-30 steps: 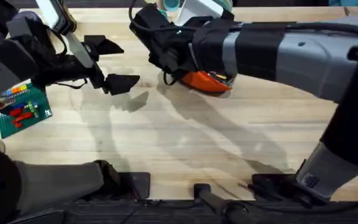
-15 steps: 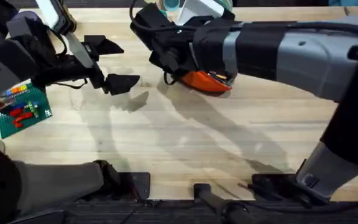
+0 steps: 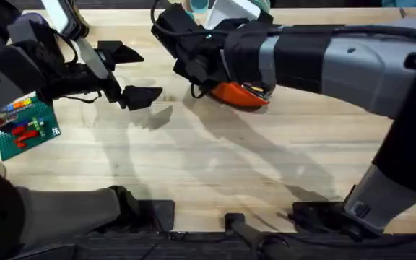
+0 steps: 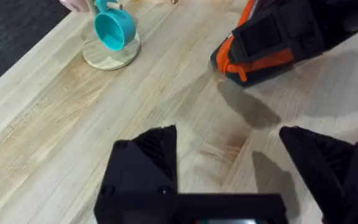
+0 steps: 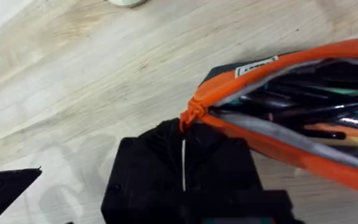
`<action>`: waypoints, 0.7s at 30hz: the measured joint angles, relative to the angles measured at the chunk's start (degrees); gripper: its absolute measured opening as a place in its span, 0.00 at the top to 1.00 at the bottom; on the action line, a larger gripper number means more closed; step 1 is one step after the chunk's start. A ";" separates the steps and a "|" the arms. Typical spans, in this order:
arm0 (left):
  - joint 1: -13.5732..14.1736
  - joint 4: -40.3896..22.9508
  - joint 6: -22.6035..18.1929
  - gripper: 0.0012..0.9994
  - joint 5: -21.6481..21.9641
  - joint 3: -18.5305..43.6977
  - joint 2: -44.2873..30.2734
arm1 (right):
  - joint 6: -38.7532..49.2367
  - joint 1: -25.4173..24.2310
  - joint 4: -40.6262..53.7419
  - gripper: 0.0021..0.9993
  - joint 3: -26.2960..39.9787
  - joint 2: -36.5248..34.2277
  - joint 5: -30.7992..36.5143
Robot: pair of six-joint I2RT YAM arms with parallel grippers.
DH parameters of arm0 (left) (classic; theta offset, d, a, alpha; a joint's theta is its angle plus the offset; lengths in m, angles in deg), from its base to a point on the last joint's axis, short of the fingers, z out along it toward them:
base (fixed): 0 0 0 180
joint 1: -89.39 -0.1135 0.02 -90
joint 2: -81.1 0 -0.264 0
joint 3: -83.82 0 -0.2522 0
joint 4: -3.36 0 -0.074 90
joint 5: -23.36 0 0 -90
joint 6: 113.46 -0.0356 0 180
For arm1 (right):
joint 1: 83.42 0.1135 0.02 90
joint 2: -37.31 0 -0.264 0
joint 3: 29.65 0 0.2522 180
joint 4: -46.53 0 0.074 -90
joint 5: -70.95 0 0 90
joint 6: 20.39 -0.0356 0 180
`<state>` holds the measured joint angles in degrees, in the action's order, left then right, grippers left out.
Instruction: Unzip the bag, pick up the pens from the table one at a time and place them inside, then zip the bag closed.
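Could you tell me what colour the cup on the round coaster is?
The cup is turquoise, clearest in the left wrist view.

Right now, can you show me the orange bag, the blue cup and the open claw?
orange bag [image 5: 328, 163], right wrist view, near fabric edge.
blue cup [image 4: 114, 30], left wrist view, its side.
left claw [image 4: 229, 163], left wrist view, between the fingertips.

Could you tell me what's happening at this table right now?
The right gripper is shut on the end of the orange bag, which lies on the table. The bag's mouth gapes open, with pens visible inside. The left gripper hovers open above bare wood nearby, holding nothing. Zipping the bag closed looks like the remaining step.
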<state>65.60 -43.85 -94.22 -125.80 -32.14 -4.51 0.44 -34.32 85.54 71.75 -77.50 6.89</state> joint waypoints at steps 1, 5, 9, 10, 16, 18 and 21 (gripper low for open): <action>0.00 0.02 0.00 0.01 0.00 0.00 0.00 | 0.00 0.00 0.02 0.97 0.00 0.09 0.00; 0.00 0.00 0.00 0.01 -0.02 0.00 0.00 | 0.27 0.00 0.07 0.97 0.00 1.38 -0.03; 0.00 0.01 0.00 0.01 -0.02 0.00 0.00 | 0.55 -0.03 0.09 0.97 0.00 3.96 0.00; 0.00 0.02 0.00 0.01 -0.02 0.00 0.00 | 0.60 -0.08 0.17 0.97 0.00 4.60 -0.01; 0.00 0.01 0.00 0.01 -0.01 0.00 0.00 | 2.58 -0.42 0.79 0.97 0.00 6.61 -0.02; 0.00 0.00 0.00 0.01 -0.02 0.00 0.00 | 3.43 -0.42 0.76 0.97 -0.02 6.63 -0.02; 0.00 0.02 0.00 0.01 -0.06 0.00 0.00 | 4.11 -0.42 0.72 0.97 0.00 6.63 -0.02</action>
<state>65.60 -43.83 -94.22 -125.86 -32.14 -4.51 4.55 -34.74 86.26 71.75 -70.87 6.87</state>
